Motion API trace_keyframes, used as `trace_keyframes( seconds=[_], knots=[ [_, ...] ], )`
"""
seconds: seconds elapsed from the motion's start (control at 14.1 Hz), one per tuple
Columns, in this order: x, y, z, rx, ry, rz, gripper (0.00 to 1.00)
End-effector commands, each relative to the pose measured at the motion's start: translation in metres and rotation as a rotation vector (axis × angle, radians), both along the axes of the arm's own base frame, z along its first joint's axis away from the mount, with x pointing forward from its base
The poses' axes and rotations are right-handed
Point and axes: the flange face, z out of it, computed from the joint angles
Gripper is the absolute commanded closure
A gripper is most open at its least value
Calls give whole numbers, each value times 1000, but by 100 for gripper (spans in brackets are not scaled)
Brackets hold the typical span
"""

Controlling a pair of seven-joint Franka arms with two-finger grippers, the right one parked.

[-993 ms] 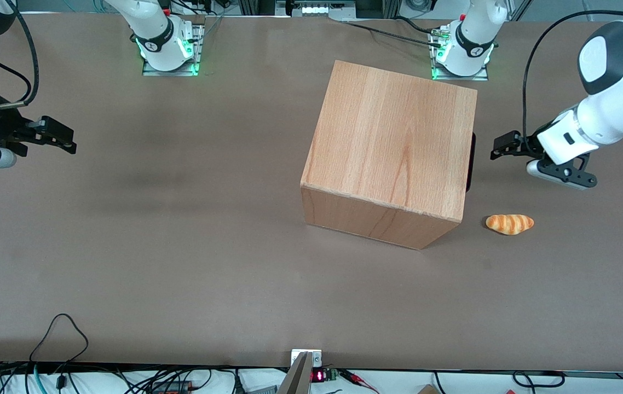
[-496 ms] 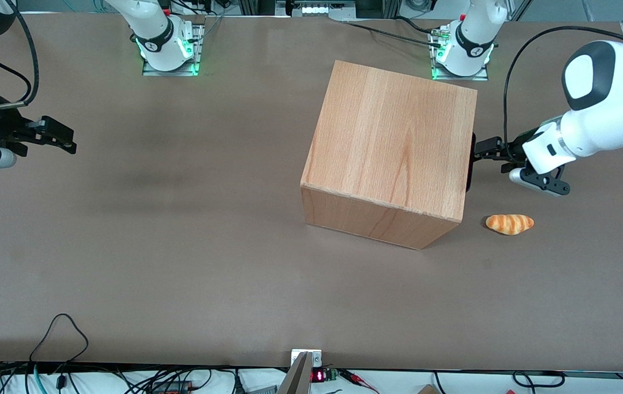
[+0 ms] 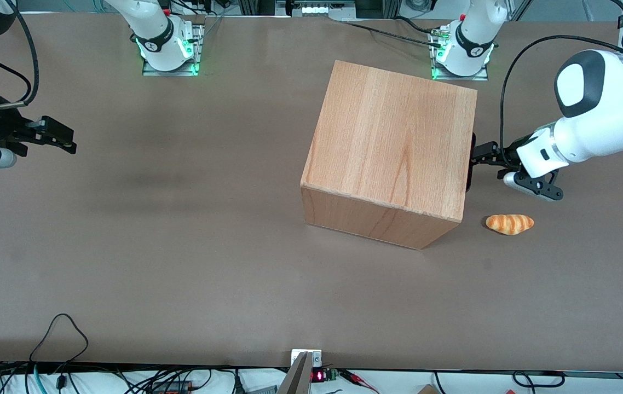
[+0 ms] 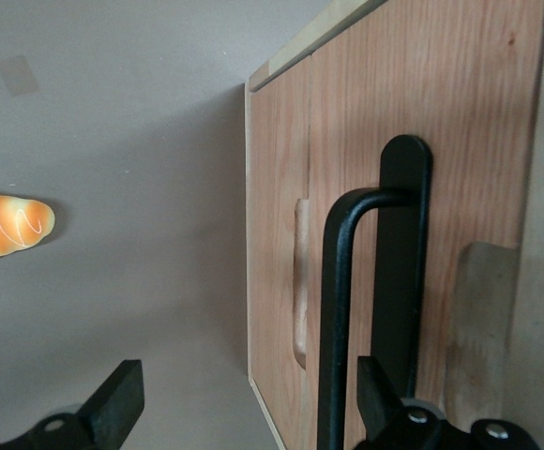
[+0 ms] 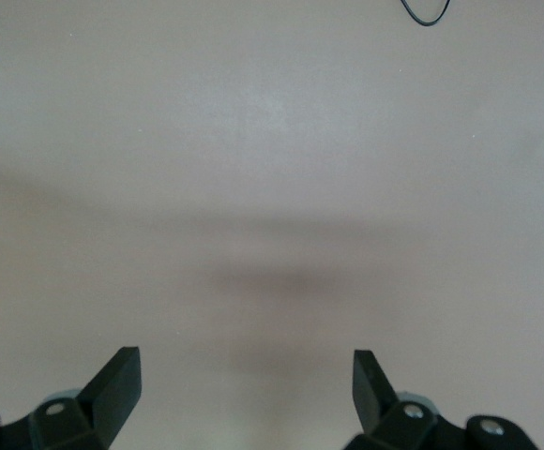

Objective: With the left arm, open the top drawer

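Note:
The wooden cabinet (image 3: 391, 150) stands mid-table, its front facing the working arm's end. The top drawer (image 4: 469, 141) sits flush in the cabinet, and its black bar handle (image 3: 471, 162) just shows past the cabinet's edge. My left arm's gripper (image 3: 479, 155) is level with that handle and right up against it. Seen from the left wrist, the gripper (image 4: 249, 394) is open and the handle's bar (image 4: 336, 319) passes between the fingers, close beside one fingertip (image 4: 373, 394). The other fingertip (image 4: 122, 401) hangs out over the table.
An orange bread roll (image 3: 509, 224) lies on the brown table, in front of the cabinet's drawer face and nearer the front camera than the gripper; it also appears in the left wrist view as bread roll (image 4: 5, 225). A second wooden panel with a recessed grip (image 4: 300, 281) adjoins the drawer front.
My left arm has swung in toward the cabinet. The gripper has moved from just in front of the drawer face up to the black handle. The cabinet and bread roll have not moved.

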Motion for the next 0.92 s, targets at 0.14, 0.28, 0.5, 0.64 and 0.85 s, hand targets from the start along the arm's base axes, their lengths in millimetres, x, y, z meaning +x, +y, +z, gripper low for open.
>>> trace_keyframes(
  seconds=[0.14, 0.28, 0.5, 0.64, 0.85],
  knots=[
    [6, -1, -17, -16, -23, -2, 0],
    [7, 0, -20, -14, -23, -1, 0],
    [12, 1, -25, -7, -42, 8, 0],
    [14, 2, -31, -5, -50, 2, 0],
    [18, 4, -37, 6, -64, 7, 0]
  ],
)
